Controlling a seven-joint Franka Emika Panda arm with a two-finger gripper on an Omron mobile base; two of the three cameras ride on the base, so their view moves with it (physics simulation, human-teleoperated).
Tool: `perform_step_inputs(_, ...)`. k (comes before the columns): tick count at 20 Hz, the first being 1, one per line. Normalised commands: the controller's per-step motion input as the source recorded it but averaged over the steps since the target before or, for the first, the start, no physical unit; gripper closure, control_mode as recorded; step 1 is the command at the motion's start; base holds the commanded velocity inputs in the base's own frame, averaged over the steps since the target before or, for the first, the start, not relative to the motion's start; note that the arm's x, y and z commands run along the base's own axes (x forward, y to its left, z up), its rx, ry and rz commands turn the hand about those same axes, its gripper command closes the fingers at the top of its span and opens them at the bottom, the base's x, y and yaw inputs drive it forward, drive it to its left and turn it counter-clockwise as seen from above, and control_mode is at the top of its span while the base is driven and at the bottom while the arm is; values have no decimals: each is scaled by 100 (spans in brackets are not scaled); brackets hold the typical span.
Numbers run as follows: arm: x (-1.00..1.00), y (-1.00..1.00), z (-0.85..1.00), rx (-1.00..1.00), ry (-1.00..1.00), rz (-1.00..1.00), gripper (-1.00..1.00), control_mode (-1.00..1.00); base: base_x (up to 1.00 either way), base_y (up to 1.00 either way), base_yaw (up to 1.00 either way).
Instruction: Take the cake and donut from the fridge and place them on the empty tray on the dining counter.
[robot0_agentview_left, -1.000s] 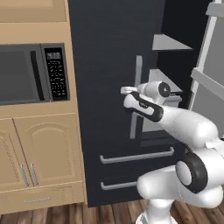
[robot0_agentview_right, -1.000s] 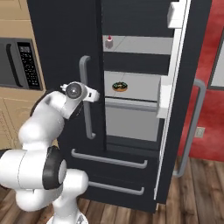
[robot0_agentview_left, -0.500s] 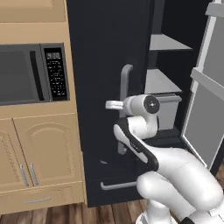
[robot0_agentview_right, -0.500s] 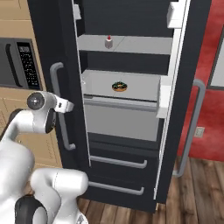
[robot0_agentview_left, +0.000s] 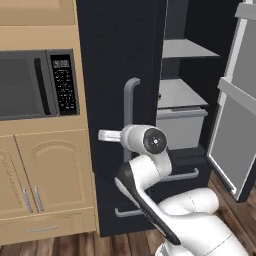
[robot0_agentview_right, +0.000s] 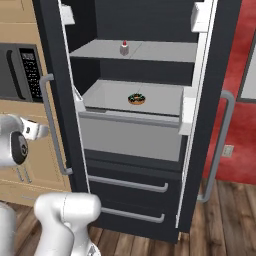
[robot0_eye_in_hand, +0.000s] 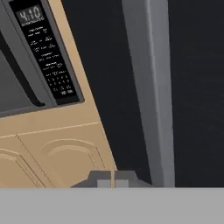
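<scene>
"4:10" – microwave (robot0_eye_in_hand: 41, 57) display

The fridge (robot0_agentview_right: 150, 165) top is cut off above; the microwave (robot0_agentview_left: 35, 85) runs off left.

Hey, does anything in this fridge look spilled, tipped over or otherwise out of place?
Nothing stands out. The chocolate-glazed donut with green sprinkles lies flat on the middle light grey shelf, and the tiny white cake slice with a red dot stands on the shelf above.

one cake (robot0_agentview_right: 124, 48), one donut (robot0_agentview_right: 136, 99), one microwave (robot0_agentview_left: 35, 85)
</scene>
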Motion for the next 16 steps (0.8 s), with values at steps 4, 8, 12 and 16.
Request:
perform_step_inputs(4,-100,99,5,0,-1,0,100,-100,0,0,0)
perform_step_inputs(8,-100,16,83,1,1,0,100,-100,0,0,0)
perform_step_inputs(12,-64,-85,100,13,13,0,-100,-100,0,0,0)
perform_step_inputs(16,-35,-100,87,24,5,0,-100,-100,0,0,0)
